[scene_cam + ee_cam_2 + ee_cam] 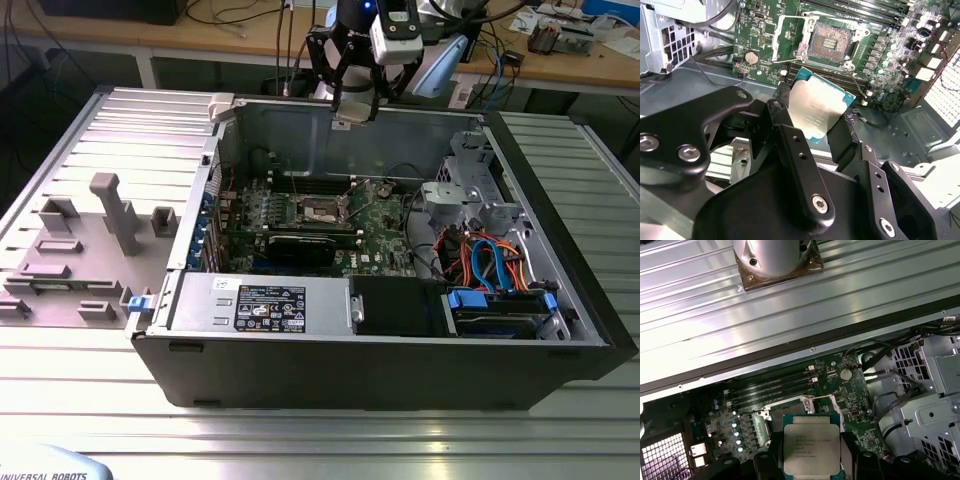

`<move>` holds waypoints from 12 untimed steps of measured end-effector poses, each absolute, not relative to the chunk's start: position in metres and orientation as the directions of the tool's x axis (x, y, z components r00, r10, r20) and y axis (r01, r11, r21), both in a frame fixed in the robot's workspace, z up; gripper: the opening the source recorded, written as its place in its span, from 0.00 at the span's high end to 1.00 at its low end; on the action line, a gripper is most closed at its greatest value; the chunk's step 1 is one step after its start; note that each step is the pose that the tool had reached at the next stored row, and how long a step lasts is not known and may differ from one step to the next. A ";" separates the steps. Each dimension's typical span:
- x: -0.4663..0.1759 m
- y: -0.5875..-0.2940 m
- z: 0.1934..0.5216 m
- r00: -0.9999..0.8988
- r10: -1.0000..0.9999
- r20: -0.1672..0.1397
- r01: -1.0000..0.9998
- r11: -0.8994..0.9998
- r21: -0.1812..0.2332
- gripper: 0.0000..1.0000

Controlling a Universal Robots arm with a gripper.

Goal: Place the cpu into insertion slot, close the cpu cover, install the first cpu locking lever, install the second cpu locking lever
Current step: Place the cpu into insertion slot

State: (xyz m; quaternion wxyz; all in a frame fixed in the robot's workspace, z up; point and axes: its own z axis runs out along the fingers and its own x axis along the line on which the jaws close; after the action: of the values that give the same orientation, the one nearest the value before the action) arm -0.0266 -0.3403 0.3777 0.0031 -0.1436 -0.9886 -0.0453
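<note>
The computer case [400,372] is lying open on the bench [300,440], containing the motherboard [388,228], a graphics card [300,246] and a power supply [260,300] along its near wall. The insertion slot [830,42] is sitting uncovered, with the cpu cover [788,37] tilting open beside it. The gripper [352,100] is hovering above the case's far wall, its fingers [790,135] clamping the cpu [817,107] by opposite edges, well apart from the slot.

Exterior view looks down into the computer case [400,372] from farther off; both wrist views, close above it, share the cpu [816,107].
</note>
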 end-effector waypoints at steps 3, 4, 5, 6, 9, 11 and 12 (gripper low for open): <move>-0.027 -0.340 0.378 -0.946 0.325 0.019 0.325 0.941 0.088 0.46; -0.027 -0.340 0.378 -0.942 0.334 0.019 0.334 0.938 0.088 0.46; -0.027 -0.340 0.378 -0.938 0.346 0.019 0.346 0.934 0.088 0.46; -0.027 -0.340 0.378 -0.935 0.355 0.019 0.355 0.931 0.088 0.46; -0.027 -0.340 0.377 -0.926 0.378 0.019 0.378 0.922 0.088 0.46; -0.027 -0.340 0.377 -0.917 0.398 0.019 0.399 0.913 0.088 0.46; -0.027 -0.340 0.377 -0.913 0.407 0.019 0.407 0.909 0.088 0.46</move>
State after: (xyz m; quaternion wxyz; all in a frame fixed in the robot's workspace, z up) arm -0.0266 -0.3403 0.3774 0.0001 -0.2083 -0.9770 -0.0452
